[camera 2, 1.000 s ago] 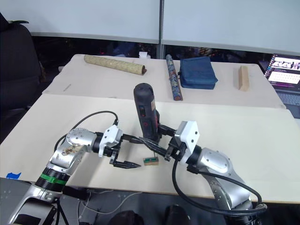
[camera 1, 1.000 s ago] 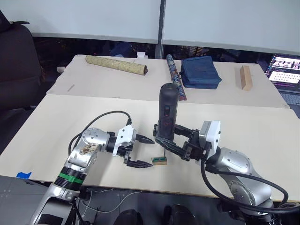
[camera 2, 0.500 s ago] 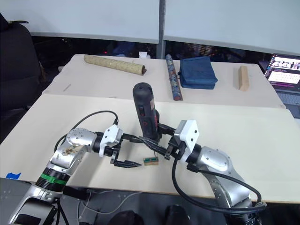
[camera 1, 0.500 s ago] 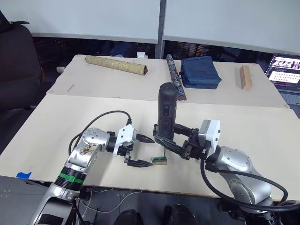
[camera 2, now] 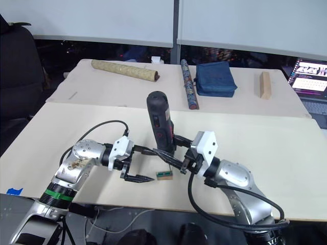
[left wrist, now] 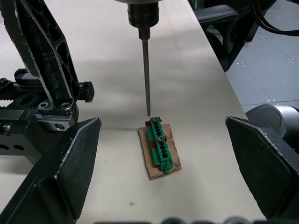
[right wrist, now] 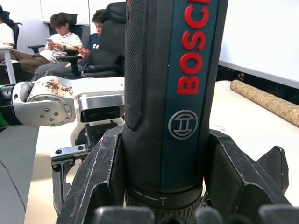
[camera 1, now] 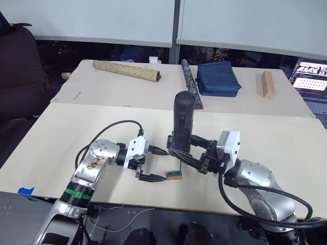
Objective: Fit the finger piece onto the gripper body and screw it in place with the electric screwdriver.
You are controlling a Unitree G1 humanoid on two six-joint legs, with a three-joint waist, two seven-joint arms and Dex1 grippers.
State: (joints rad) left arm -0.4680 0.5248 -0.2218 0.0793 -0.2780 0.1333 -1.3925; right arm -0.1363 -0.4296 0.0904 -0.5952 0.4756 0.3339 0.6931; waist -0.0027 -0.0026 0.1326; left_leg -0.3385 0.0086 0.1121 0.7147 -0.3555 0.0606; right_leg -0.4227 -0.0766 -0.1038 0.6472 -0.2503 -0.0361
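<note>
My right end effector (camera 1: 185, 154) clamps the screwdriver (camera 1: 182, 125), bit over a green block (left wrist: 159, 146); left end effector (camera 1: 155, 164) gapes empty. Fitting not begun.

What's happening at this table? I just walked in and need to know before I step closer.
The right gripper holds the electric screwdriver upright, its bit pointing down with the tip just above one end of a small green terminal block on a scrap of brown card on the table. The left gripper is open, its fingers either side of the block without touching it. No finger piece or gripper body can be made out here.
</note>
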